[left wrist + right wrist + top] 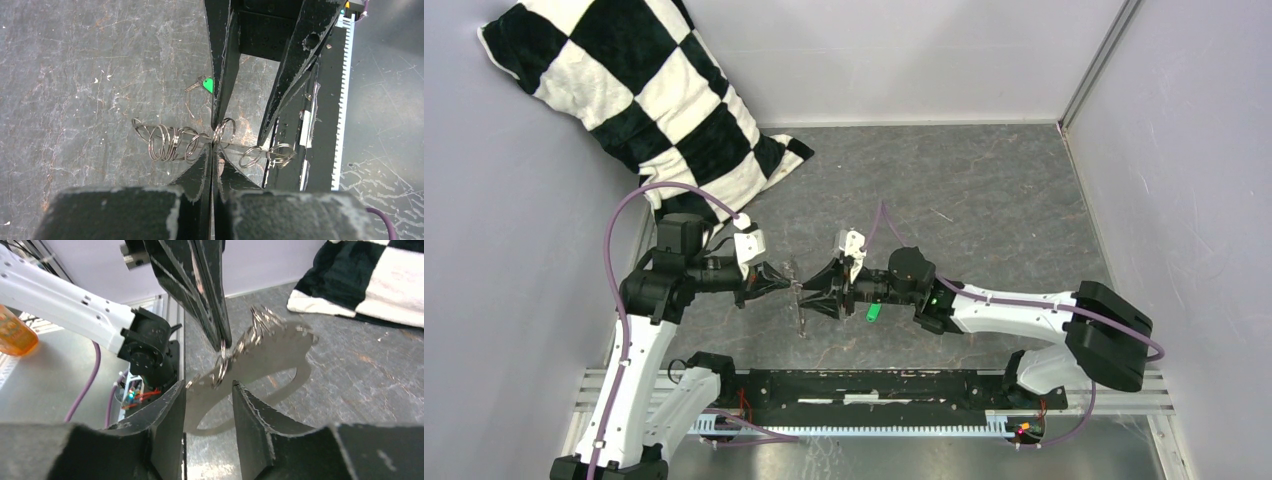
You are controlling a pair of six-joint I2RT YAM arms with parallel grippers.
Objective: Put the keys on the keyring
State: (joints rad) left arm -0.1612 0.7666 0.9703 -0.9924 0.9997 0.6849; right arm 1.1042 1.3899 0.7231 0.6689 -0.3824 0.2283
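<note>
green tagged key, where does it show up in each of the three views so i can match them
Top external: the small dark metal key with a bright green tag lies on the grey table, just right of centre, beside the right arm's wrist.
Left wrist: upper middle, on the table.
Right wrist: not in it.
Shared landmark: the large thin silvery metal keyring, near the middle of every view.

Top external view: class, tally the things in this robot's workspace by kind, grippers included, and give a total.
Grippers: 2 (left gripper, right gripper)
Green-tagged key: 1
Keyring: 1
Checked blanket: 1
Total: 5
</note>
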